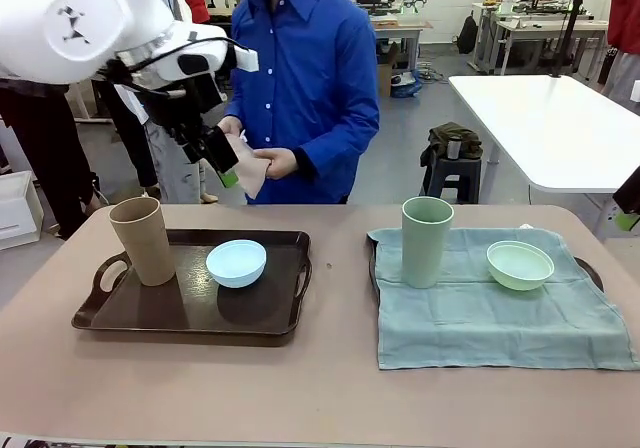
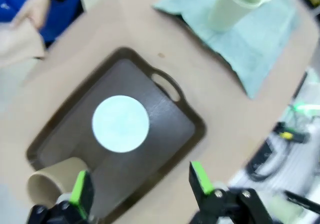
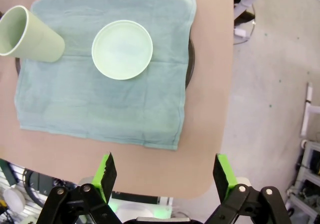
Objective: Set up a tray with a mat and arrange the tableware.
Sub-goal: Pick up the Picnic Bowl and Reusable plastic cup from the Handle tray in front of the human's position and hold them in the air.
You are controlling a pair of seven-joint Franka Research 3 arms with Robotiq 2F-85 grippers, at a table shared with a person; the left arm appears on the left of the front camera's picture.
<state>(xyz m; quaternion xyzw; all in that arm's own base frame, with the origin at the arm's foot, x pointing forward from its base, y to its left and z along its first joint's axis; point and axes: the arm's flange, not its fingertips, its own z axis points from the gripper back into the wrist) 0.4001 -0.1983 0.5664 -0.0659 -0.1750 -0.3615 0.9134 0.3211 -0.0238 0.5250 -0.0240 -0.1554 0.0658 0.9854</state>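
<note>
The left gripper (image 2: 139,170) hangs above the near side of the brown tray (image 2: 177,134), its fingers spread wide apart and holding nothing. Ahead of it on that tray sits the light blue bowl (image 2: 120,123), and the tan cup (image 2: 50,178) stands upright in the tray's corner, close below one green pad. Nothing lies between this gripper and either piece.

The right gripper (image 3: 164,164) also has its fingers wide apart and empty. It hovers over the bare table (image 3: 210,134) edge, just off the near border of the teal mat (image 3: 100,99). On that mat the pale green bowl (image 3: 122,49) rests well apart from the fingers, and the pale green cup (image 3: 27,34) stands upright near the mat's far corner. The mat is draped over a second tray (image 3: 190,59), whose dark rim peeks out at the side.

Across the table a person (image 1: 310,88) in a blue shirt holds a folded beige cloth (image 1: 250,171) in both hands, near the raised left arm and above the far edge of the brown tray.
</note>
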